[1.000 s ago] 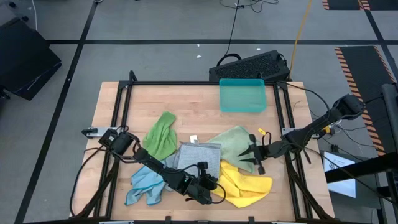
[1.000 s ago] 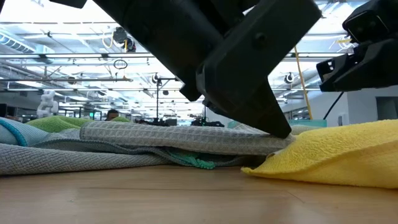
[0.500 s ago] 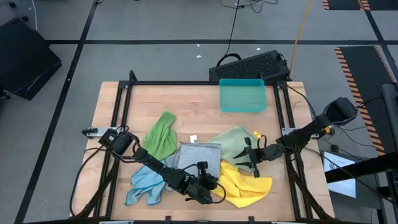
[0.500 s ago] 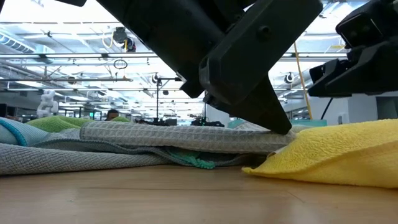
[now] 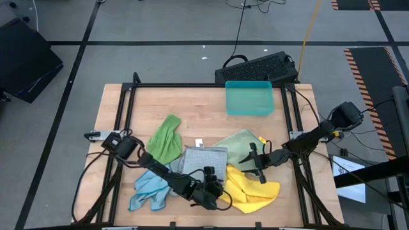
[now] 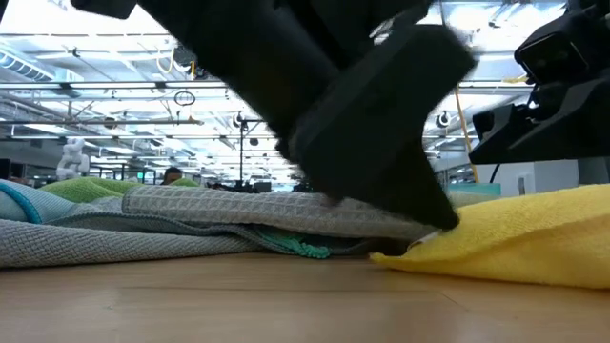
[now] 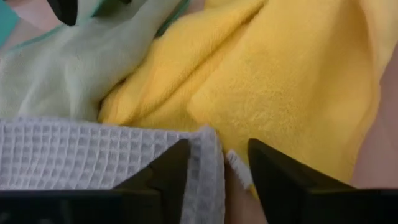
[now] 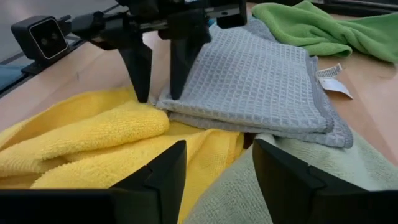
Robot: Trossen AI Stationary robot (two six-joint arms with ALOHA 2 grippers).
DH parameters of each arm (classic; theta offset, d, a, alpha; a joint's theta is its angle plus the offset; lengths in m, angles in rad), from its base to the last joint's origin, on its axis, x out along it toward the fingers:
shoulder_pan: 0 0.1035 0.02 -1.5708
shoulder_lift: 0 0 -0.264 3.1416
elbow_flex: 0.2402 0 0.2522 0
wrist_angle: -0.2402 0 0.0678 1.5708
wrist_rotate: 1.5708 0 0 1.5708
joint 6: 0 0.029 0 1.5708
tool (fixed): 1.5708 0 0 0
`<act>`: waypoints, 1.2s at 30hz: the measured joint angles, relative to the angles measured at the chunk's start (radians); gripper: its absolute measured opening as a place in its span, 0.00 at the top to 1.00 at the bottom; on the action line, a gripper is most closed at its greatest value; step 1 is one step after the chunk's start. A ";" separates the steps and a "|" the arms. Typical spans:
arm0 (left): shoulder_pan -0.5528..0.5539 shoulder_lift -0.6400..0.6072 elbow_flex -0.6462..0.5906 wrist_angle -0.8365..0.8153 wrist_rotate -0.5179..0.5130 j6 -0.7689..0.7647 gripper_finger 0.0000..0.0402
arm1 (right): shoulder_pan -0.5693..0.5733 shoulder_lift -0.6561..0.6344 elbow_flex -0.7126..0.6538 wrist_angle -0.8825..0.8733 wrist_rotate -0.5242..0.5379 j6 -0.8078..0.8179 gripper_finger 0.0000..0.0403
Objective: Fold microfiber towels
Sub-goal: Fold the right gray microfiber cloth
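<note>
two dark, slender jointed arms are seen from above, each built of black segments joined by rounded housings. the left arm point(image 5: 160, 171) is shown with a bulkier black block at its base and loops of black cable trailing beside it. the right arm point(image 5: 307, 142) is marked by a small yellow tag near its wrist, with thin cables run along its links. the left gripper point(image 8: 155, 71) is formed of two flat, tapering black fingers point(image 8: 138, 68) under a boxy black body, with a small square camera module fixed at one side. the right gripper point(image 5: 255, 163) is made of matching matte black fingers point(image 8: 152, 180).
</note>
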 joint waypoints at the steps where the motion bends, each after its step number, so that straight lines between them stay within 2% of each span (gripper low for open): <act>1: 0.003 0.007 0.001 0.010 -0.001 0.004 0.53 | 0.000 0.000 0.000 0.002 0.000 -0.004 0.56; 3: 0.008 0.011 0.001 0.002 0.000 0.011 0.52 | 0.000 0.000 0.000 0.004 0.000 -0.012 0.56; 5: 0.011 0.011 0.001 0.004 0.005 0.034 0.55 | 0.000 0.000 0.000 0.008 0.000 -0.013 0.56; 8: 0.018 0.011 0.001 -0.011 0.004 0.035 0.68 | 0.000 0.000 0.000 0.008 0.000 -0.015 0.56; 12: 0.023 0.006 0.001 -0.019 0.025 0.014 0.92 | 0.000 0.000 0.000 0.005 0.000 -0.011 0.56; 14: 0.023 -0.003 0.001 -0.020 0.038 0.003 0.97 | 0.000 0.000 0.000 -0.007 0.000 0.001 0.56; 18: 0.019 -0.021 0.001 -0.019 0.035 -0.015 0.95 | 0.000 0.000 0.000 -0.030 -0.003 0.027 0.56; 24: 0.007 -0.029 0.001 -0.025 0.025 -0.049 0.98 | 0.000 0.000 0.000 -0.036 -0.002 0.056 0.56; 31: -0.003 -0.029 0.001 -0.022 -0.010 -0.103 0.98 | 0.000 0.000 0.000 0.061 0.002 0.025 0.56; 36: -0.022 -0.035 0.001 -0.029 -0.102 -0.144 0.98 | 0.000 0.000 0.008 0.097 0.003 -0.025 0.56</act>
